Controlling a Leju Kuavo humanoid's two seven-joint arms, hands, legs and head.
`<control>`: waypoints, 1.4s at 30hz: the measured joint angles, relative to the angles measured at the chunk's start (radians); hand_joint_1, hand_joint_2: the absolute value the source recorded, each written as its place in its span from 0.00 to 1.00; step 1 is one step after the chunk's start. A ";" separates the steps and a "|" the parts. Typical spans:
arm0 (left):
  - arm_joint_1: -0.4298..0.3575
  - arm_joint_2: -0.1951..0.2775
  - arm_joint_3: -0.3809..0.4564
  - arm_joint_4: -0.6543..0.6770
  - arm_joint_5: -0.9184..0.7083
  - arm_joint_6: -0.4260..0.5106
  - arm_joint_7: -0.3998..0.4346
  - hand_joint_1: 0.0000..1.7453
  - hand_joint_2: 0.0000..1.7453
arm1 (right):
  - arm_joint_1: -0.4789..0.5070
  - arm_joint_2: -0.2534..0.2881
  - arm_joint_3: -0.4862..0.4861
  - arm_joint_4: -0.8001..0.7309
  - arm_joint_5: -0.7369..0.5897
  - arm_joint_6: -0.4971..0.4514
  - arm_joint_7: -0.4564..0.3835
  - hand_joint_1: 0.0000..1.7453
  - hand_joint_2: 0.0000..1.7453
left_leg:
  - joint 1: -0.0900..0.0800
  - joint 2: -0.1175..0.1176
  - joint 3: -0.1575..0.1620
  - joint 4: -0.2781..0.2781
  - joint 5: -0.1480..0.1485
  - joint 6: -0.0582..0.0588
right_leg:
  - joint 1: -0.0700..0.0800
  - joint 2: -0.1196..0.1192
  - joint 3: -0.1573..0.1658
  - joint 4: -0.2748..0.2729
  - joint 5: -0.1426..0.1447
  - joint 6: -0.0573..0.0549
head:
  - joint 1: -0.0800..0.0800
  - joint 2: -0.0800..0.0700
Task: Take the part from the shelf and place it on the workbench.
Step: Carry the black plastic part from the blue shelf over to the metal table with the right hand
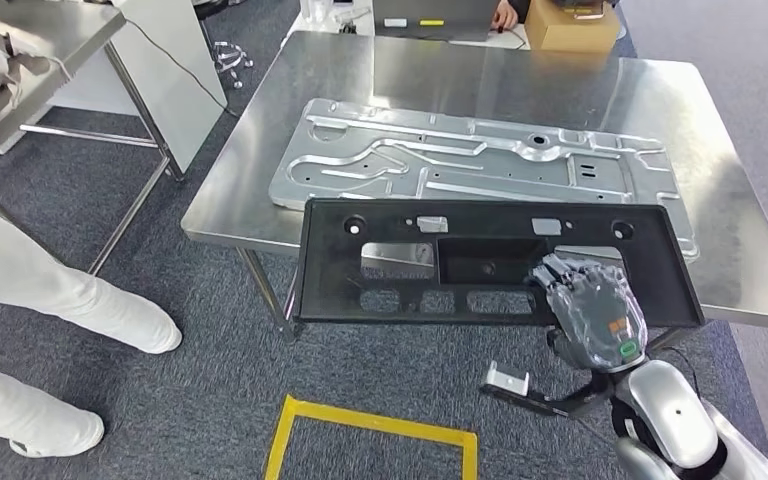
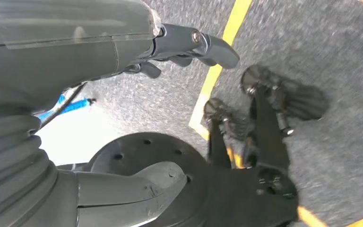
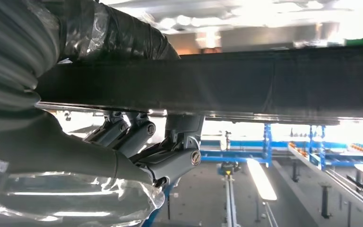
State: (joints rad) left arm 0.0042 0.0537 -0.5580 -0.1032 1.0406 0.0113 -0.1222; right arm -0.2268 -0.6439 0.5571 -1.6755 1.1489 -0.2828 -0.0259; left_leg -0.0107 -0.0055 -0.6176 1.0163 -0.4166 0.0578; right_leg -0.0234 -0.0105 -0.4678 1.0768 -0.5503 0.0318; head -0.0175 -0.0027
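The right hand (image 1: 592, 310), grey and wrapped in clear crinkled film, grips the near edge of the part (image 1: 490, 262), a flat black rectangular panel with a matte finish, a large rectangular recess in its middle, smaller rounded slots along its near side and round holes near its far corners. The panel is held roughly level, its far edge over the front of the bench (image 1: 520, 85) and its near edge past the bench's rim, above the grey carpet (image 1: 200, 370). In the right wrist view its dark edge runs between the thumb and the fingers (image 3: 137, 135) curled beneath it. On the brushed steel bench top lies a silvery stamped metal sheet (image 1: 480, 160) with raised ribs and channels, partly covered by the panel. The left hand (image 2: 184, 47) hangs over the carpet and yellow floor tape (image 2: 217, 71), its dark fingers loosely curled around nothing.
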 joint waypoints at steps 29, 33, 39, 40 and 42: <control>-0.026 -0.039 0.001 -0.029 0.011 0.056 0.001 0.00 1.00 | -0.105 0.027 0.062 0.110 -0.074 0.026 0.021 1.00 1.00 | 0.024 0.003 -0.039 0.010 0.024 -0.043 | -0.019 0.011 0.007 -0.059 0.000 0.017 | -0.001 0.000; -0.029 -0.037 0.001 -0.029 0.010 0.054 -0.006 0.00 1.00 | -0.108 0.024 0.040 0.172 -0.111 0.051 0.037 1.00 1.00 | 0.021 -0.002 -0.002 -0.007 0.008 -0.015 | -0.018 0.011 -0.088 0.113 -0.029 0.021 | 0.000 0.000; -0.011 -0.035 -0.007 -0.028 -0.024 -0.010 -0.036 0.00 1.00 | -0.067 -0.004 -0.052 0.325 -0.181 0.073 0.078 1.00 1.00 | -0.005 -0.017 0.047 -0.005 -0.036 0.003 | 0.010 0.010 -0.166 0.066 0.026 -0.011 | 0.000 0.000; -0.003 -0.035 -0.012 -0.026 -0.033 -0.034 -0.051 0.00 1.00 | -0.046 -0.016 -0.073 0.340 -0.188 0.072 0.086 1.00 1.00 | -0.007 -0.019 0.054 -0.006 -0.041 0.004 | 0.016 0.009 -0.151 0.014 0.067 -0.022 | 0.000 0.000; 0.013 -0.034 -0.021 -0.005 -0.043 -0.095 -0.093 0.00 1.00 | 0.016 -0.039 -0.135 0.363 -0.196 0.072 0.088 1.00 1.00 | -0.009 -0.029 0.061 -0.006 -0.049 0.001 | 0.026 0.006 -0.136 -0.037 0.088 -0.037 | -0.001 0.000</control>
State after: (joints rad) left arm 0.0167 0.0194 -0.5794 -0.1084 0.9975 -0.0842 -0.2151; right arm -0.2112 -0.6827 0.4221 -1.3129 0.9525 -0.2109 0.0619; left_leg -0.0194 -0.0343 -0.5566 1.0107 -0.4659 0.0586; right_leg 0.0023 -0.0047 -0.6041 1.0395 -0.4620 -0.0048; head -0.0184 -0.0027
